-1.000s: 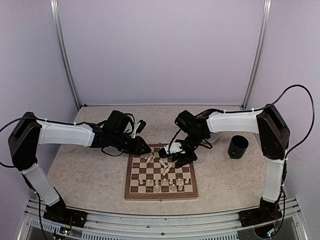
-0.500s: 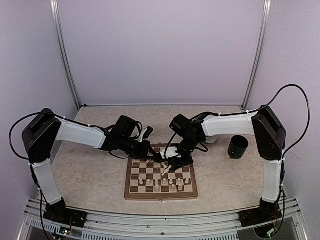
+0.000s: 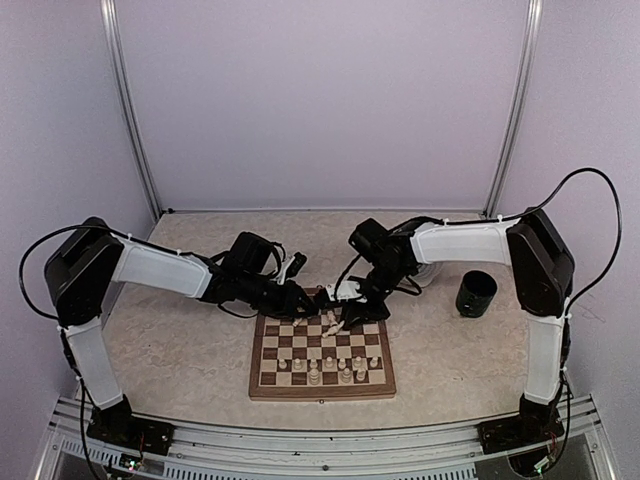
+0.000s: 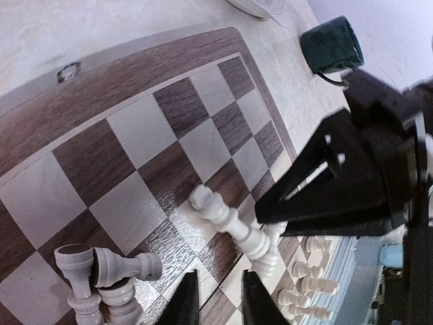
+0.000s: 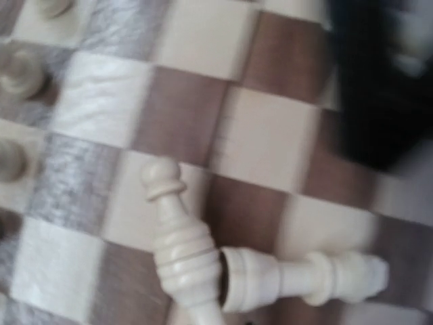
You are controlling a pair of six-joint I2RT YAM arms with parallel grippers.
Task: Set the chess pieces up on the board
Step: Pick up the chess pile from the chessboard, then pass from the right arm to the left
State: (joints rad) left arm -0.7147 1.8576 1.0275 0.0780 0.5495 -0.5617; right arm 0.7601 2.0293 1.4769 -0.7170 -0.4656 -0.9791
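Right fingers (image 3: 345, 316) closed among toppled chess pieces (image 5: 183, 261).

A beige, faintly marbled table (image 3: 170, 345) stretched between pale lilac walls. A square wooden chessboard (image 3: 321, 391) with dark brown and cream checks lay flat on it, near the middle and toward the front edge. A dark green cup (image 3: 476, 293) stood upright on the bare surface to the right, well apart from the board. Beyond the board's far corner, a sliver of a pale rounded rim (image 4: 260, 7) rested on the tabletop.
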